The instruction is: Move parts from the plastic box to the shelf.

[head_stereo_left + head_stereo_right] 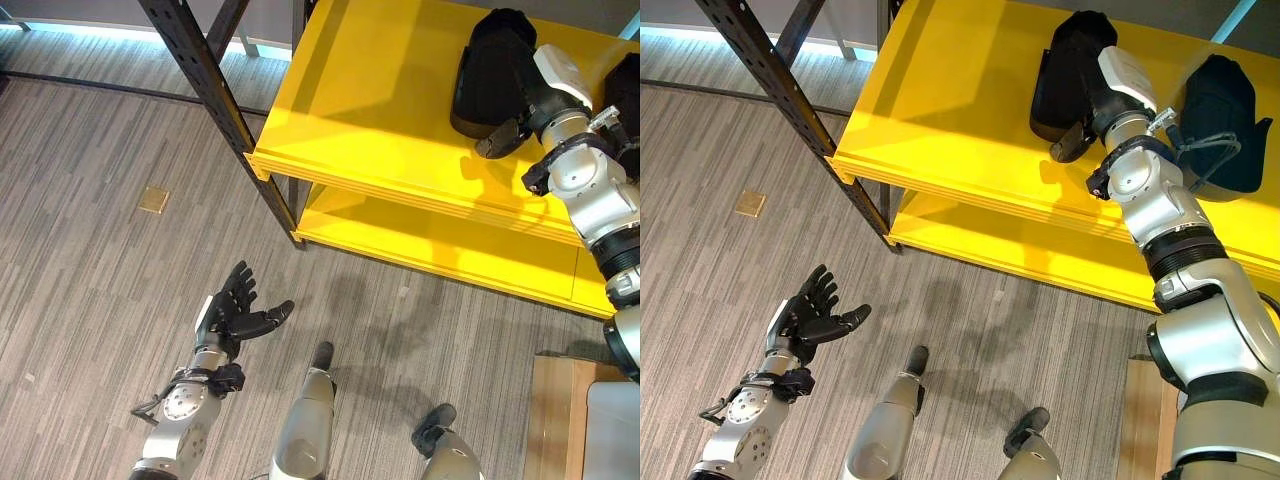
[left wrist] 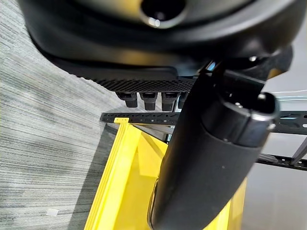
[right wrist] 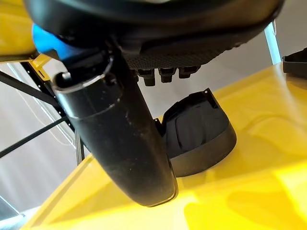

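Yellow-painted steel shelf [image 1: 370,110] with black perforated uprights [image 1: 215,85] dominates, two tiers visible, standing on grey wood-grain plank floor [image 1: 90,250]. Pale wooden surface [image 1: 555,420] sits at the lower right of the head view, with a light grey edge on it; can't tell if that's the plastic box.

Two black moulded plastic parts are on the top tier. Rounded black part [image 1: 1070,70] lies flat on the yellow deck; second black part [image 1: 1220,120] sits further along to the right, apart from the first.

Right hand [image 1: 1085,125] is reached out over the top tier, just at the first part. Its wrist view shows the thumb [image 3: 122,143] straight and the fingers [image 3: 163,74] relaxed, not curled; part [image 3: 199,132] rests on the deck past them, not gripped. Looks released.

Left hand [image 1: 235,310] hangs low over the floor, fingers spread, thumb out, holding nothing.

Small brass-coloured floor plate [image 1: 153,199] is set in the planks, irrelevant.

Step, as I read it: placement of one part on the shelf is done, hand at let-go stage. Next move calls for pulling the right arm back clear of the deck edge without nudging the part, then turning to the box for another.
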